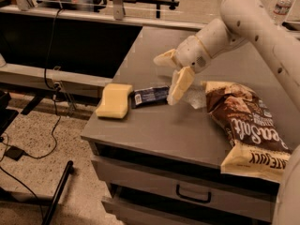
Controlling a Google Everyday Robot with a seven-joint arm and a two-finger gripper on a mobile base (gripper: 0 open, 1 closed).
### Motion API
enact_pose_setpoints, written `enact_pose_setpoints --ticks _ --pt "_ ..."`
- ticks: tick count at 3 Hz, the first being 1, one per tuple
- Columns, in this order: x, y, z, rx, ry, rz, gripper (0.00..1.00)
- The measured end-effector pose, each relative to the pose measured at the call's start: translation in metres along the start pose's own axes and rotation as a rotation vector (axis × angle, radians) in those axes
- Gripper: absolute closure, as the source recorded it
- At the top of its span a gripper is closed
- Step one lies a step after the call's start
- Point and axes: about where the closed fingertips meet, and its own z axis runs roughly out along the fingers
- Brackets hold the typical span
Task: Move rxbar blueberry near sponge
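The rxbar blueberry (150, 96), a small flat navy wrapper with a white label patch, lies on the grey table (159, 130) with its left end against the sponge (114, 100), a pale yellow foam block near the table's front left corner. My gripper (169, 75) hangs just right of the bar and a little above the table. Its cream fingers (179, 84) are spread wide apart and hold nothing.
A large brown and cream chip bag (246, 128) lies on the right part of the table, close to the gripper. The table's front edge has a drawer with a handle (193, 195) below. Cables and a black stand leg lie on the floor at left.
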Motion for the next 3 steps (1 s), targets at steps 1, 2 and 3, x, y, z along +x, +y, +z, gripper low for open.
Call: enact_pose_setpoints --ticks 1,2,3 --pt "-0.006 -0.002 -0.029 0.045 0.07 -0.053 0.0" --pt "-0.015 -0.009 -0.053 0.095 0.116 -0.094 0.0" --pt "-0.015 -0.009 -0.053 0.095 0.116 -0.094 0.0"
